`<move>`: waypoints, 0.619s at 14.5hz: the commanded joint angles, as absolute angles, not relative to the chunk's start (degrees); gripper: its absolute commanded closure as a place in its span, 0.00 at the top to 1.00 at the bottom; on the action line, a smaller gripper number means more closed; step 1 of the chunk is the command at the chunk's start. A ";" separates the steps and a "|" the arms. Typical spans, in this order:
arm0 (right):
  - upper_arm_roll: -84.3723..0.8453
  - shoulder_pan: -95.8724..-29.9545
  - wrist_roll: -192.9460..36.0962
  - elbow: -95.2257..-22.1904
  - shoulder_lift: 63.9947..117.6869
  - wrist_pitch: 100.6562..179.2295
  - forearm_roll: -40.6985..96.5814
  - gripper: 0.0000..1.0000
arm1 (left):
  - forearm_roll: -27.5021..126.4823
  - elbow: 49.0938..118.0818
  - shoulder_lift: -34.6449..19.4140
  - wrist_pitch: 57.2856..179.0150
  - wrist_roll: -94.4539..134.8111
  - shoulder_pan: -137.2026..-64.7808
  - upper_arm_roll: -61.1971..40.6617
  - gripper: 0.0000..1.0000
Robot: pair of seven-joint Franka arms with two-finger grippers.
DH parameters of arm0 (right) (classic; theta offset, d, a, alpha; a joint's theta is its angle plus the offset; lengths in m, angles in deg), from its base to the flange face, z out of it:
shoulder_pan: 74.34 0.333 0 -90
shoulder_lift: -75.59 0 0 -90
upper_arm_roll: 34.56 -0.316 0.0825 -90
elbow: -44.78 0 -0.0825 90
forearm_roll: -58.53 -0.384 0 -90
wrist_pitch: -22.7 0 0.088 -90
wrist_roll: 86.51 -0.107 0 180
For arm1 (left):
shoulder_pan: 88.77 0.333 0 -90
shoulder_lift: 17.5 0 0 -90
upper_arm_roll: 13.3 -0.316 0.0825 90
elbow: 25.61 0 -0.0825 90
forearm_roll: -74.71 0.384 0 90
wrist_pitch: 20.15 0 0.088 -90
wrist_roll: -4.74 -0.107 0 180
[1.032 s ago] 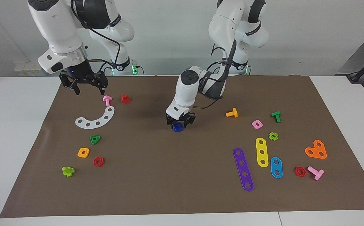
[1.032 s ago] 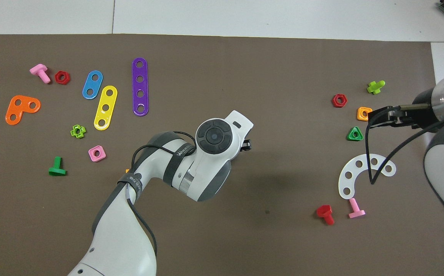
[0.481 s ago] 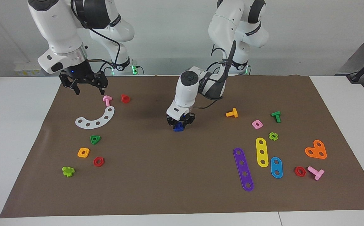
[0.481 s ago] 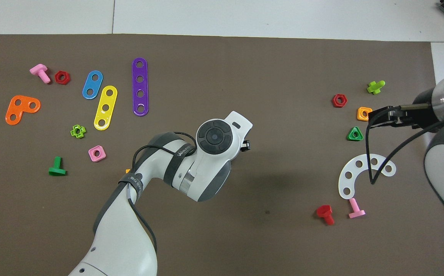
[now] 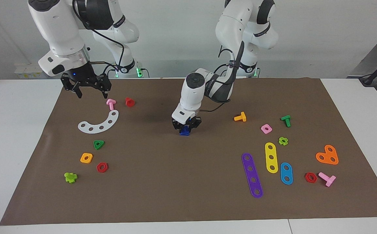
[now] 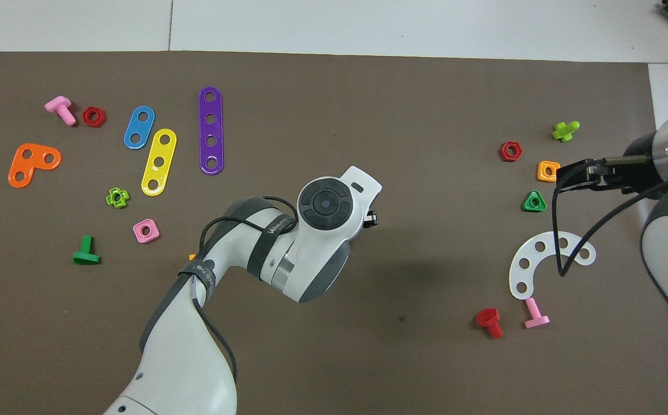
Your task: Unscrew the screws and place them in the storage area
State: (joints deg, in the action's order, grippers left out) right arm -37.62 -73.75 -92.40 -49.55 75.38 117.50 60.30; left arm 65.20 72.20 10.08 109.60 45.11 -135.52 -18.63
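The small blue bolt (image 5: pixel 184 131) is low over the middle of the brown mat (image 5: pixel 181 182). My left gripper (image 5: pixel 185 127) points straight down and is shut on it. In the overhead view the left wrist (image 6: pixel 325 204) hides the bolt. The storage area lies toward the right arm's end, with the white curved strip (image 5: pixel 99 123), green triangular nut (image 5: pixel 99 144), orange square nut (image 5: pixel 86 158) and red hexagonal nut (image 5: pixel 102 167). My right gripper (image 5: pixel 90 93) hangs open and empty above the mat's edge, beside the strip; it also shows in the overhead view (image 6: pixel 567 176).
A pink bolt (image 5: pixel 111 103) and a red bolt (image 5: pixel 129 101) lie near the strip, a lime piece (image 5: pixel 70 177) farther out. Toward the left arm's end lie an orange bolt (image 5: pixel 240 117), purple (image 5: pixel 252 175), yellow (image 5: pixel 271 157) and blue (image 5: pixel 286 173) strips, and several nuts and bolts.
My left gripper has closed further on the blue bolt and stayed in place. The right gripper has barely moved.
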 commanded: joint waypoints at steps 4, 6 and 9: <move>-37.90 -75.13 -92.14 -49.79 74.80 116.83 59.41 1.00 | 65.14 59.75 13.17 95.02 47.10 -134.23 -19.80 0.00; -37.99 -74.87 -92.66 -49.79 74.71 116.91 59.50 1.00 | 65.48 57.37 12.83 89.66 46.40 -130.89 -19.80 0.00; -38.25 -74.43 -92.84 -49.88 74.71 117.70 59.50 1.00 | 65.31 56.48 12.56 88.84 40.54 -124.65 -19.62 0.00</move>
State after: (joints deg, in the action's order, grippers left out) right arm -37.81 -74.42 -92.40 -49.55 75.38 117.38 60.30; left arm 65.19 58.86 11.32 90.98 44.56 -128.58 -20.06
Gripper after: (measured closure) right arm 0.000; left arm 0.533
